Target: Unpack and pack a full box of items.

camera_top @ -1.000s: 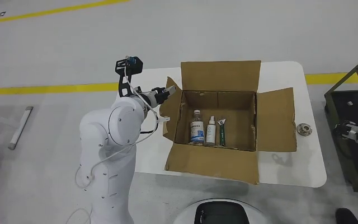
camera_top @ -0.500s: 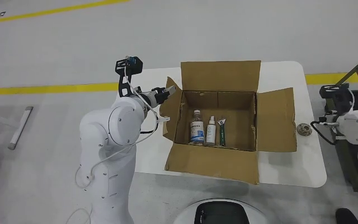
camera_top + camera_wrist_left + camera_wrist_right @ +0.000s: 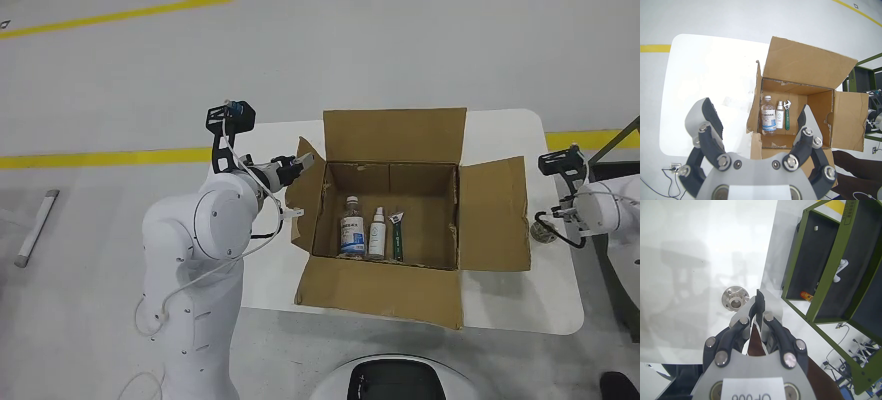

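Left claw (image 3: pixel 756 106): spread wide and empty, hung above the left part of the worktop (image 3: pixel 696 66), just outside the torn left flap of the box (image 3: pixel 395 135), wrist tipped so as to look down and across into it. Right claw (image 3: pixel 758 302): pinched shut on nothing, poised low at the worktop's right edge with its tips just beside the metal flange (image 3: pixel 735 299), green rack (image 3: pixel 827 279) standing just past that edge. Inside the box, lying flat and side by side on its floor near the left wall: clear bottle (image 3: pixel 768 121), small spray bottle (image 3: pixel 779 117), green-handled wrench (image 3: pixel 787 118). Unpacking judged under way, with the flange already outside. Likely trouble on the left: snagging a finger on the ragged flap or the wall on the way down and dragging the light box across the worktop; with the three lying so close, knocking the spray bottle while closing on the bottle; losing the smooth round bottle to a roll or a slip. Likely trouble on the right: nudging the flange with shut tips and sending it over the right edge. Needs opening first, then a square descent over the hub.
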`<state>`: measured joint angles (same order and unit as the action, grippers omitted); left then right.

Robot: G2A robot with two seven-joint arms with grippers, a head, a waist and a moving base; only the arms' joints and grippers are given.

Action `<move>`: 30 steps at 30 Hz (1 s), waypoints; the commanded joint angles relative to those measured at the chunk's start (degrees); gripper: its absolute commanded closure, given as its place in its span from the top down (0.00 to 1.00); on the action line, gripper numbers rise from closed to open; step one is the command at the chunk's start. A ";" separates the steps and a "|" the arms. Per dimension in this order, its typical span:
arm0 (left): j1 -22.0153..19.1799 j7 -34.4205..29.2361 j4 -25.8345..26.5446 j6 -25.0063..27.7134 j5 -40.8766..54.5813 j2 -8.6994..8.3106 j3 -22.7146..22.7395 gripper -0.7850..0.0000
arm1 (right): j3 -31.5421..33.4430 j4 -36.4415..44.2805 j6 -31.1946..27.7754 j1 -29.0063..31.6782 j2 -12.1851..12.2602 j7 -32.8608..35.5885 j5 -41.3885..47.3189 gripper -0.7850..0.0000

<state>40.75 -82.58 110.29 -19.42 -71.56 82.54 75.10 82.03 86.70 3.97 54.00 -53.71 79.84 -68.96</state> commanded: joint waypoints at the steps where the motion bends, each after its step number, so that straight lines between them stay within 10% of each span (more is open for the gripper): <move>1: 0.00 0.00 0.00 0.00 0.00 0.00 0.00 1.00 | 0.03 0.04 0.00 0.04 0.01 -0.01 -0.02 0.37; 11: 0.00 0.00 0.00 0.00 0.00 0.00 0.00 1.00 | 0.03 0.04 0.00 0.04 0.01 -0.01 -0.02 0.37; 12: 0.00 0.00 0.00 0.00 0.00 0.00 0.00 1.00 | -0.03 -0.12 -0.02 0.22 0.00 -0.38 -0.08 1.00; 28: 0.00 0.00 0.00 0.00 0.00 0.00 0.00 1.00 | 0.49 1.13 -0.58 0.51 -0.34 -0.55 2.25 1.00; 30: 0.00 0.00 0.00 0.00 0.00 0.00 0.00 1.00 | 0.69 0.93 -0.96 0.35 -0.30 0.78 2.55 0.75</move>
<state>40.75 -82.58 110.29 -19.42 -71.56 82.54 75.10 82.63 87.76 3.19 54.47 -54.03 79.90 -66.47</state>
